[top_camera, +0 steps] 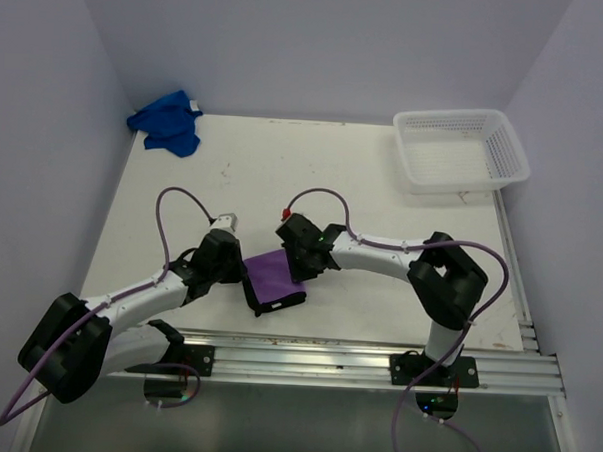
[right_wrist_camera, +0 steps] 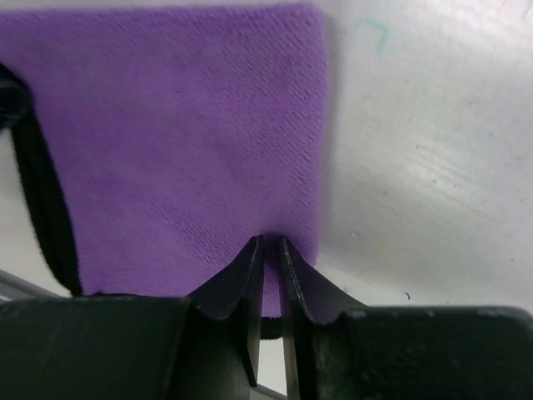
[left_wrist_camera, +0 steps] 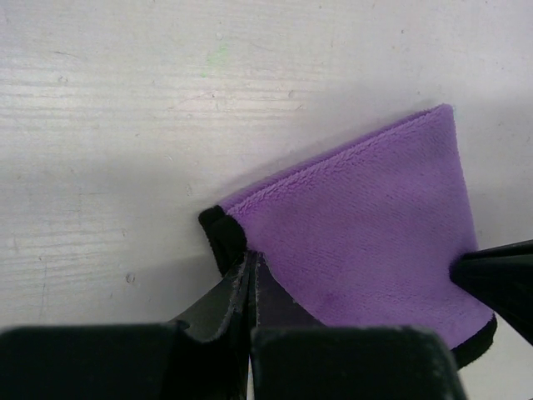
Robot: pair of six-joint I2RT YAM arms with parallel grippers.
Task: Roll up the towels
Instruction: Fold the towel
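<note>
A purple towel (top_camera: 272, 278) with a black hem lies partly folded near the table's front, between my two arms. My left gripper (left_wrist_camera: 252, 260) is shut, and its tips pinch the towel's (left_wrist_camera: 375, 225) left edge at the black-hemmed corner. My right gripper (right_wrist_camera: 271, 243) holds the towel's (right_wrist_camera: 183, 133) opposite edge. Its fingers stand a sliver apart with purple cloth between them. In the top view the left gripper (top_camera: 241, 275) and right gripper (top_camera: 298, 266) flank the cloth. The blue towel (top_camera: 166, 123) lies crumpled in the far left corner.
A white mesh basket (top_camera: 460, 148) stands at the far right corner. A metal rail (top_camera: 376, 361) runs along the near table edge, just below the purple towel. Walls close in the left, back and right sides.
</note>
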